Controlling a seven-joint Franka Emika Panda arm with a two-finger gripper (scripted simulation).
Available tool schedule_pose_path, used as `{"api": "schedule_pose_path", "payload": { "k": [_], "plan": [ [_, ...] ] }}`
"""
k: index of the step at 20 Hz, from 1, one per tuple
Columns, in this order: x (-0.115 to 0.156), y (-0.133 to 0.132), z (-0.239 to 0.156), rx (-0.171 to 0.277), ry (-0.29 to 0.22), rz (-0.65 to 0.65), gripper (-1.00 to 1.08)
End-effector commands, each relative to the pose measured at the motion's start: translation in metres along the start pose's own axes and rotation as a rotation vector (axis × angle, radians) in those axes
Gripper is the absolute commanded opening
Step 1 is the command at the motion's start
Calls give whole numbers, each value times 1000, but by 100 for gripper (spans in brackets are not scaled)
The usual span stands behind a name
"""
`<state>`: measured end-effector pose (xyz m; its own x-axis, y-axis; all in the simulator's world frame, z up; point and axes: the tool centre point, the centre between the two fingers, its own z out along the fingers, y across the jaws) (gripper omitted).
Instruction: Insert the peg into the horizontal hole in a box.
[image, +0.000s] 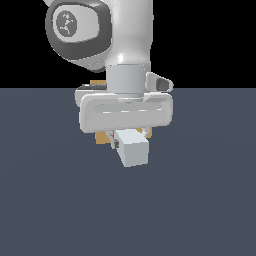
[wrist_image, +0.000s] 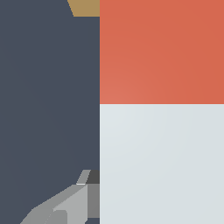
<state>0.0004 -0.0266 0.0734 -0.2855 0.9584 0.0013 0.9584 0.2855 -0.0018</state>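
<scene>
My gripper (image: 129, 135) is shut on the peg (image: 133, 148) and holds it level above the floor. The peg's pale grey-white end points toward the exterior camera; only a sliver of its red half shows behind the fingers. In the wrist view the peg (wrist_image: 162, 109) fills most of the frame, red half (wrist_image: 162, 50) beyond the white half (wrist_image: 162, 162), with one grey finger (wrist_image: 70, 203) against its side. The tan box (image: 102, 137) stands just behind the gripper, mostly hidden by the hand; a corner of it shows in the wrist view (wrist_image: 85, 7). The hole is hidden.
The dark blue-grey floor (image: 200, 200) spreads all around. The arm's white wrist and hand body (image: 126, 110) cover the middle of the exterior view.
</scene>
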Motion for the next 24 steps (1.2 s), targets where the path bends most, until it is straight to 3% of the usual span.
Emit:
{"api": "schedule_pose_path", "payload": {
  "k": [1,8,18,24],
  "plan": [
    [-1,2,-3,-6,-2,0,-100],
    [15,0,-1,-1,0,0,-100],
    [91,0,-2,-5,-1,0,-100],
    [114,0,-3,-6,-2,0,-100]
  ]
}}
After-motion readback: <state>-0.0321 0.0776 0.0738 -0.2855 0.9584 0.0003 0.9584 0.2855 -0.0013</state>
